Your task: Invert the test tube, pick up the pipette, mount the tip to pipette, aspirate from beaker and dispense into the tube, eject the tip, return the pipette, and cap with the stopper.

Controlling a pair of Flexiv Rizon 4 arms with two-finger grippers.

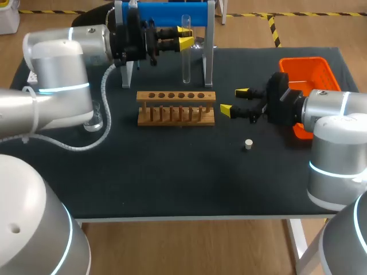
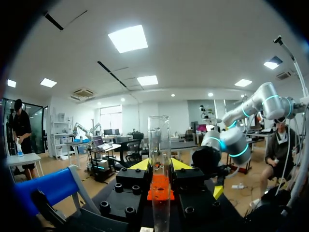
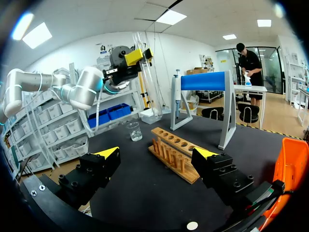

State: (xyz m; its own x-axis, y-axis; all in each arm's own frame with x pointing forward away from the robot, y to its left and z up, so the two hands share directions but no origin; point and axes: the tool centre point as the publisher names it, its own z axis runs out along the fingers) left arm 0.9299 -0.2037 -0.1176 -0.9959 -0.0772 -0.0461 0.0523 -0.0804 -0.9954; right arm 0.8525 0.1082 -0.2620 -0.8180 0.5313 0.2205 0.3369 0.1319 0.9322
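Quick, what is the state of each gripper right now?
Left gripper: closed on the test tube, which stands upright.
Right gripper: open, holding nothing.

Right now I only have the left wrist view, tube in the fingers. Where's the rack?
Observer: The wooden rack stands on the table, between the held test tube and the robot.
Operator: Stopper?
Observer: The stopper lies loose on the table, nearer the front edge than the open right gripper and apart from it.
Operator: Beaker?
Observer: The beaker stands off the rack's left end, partly under the left arm.
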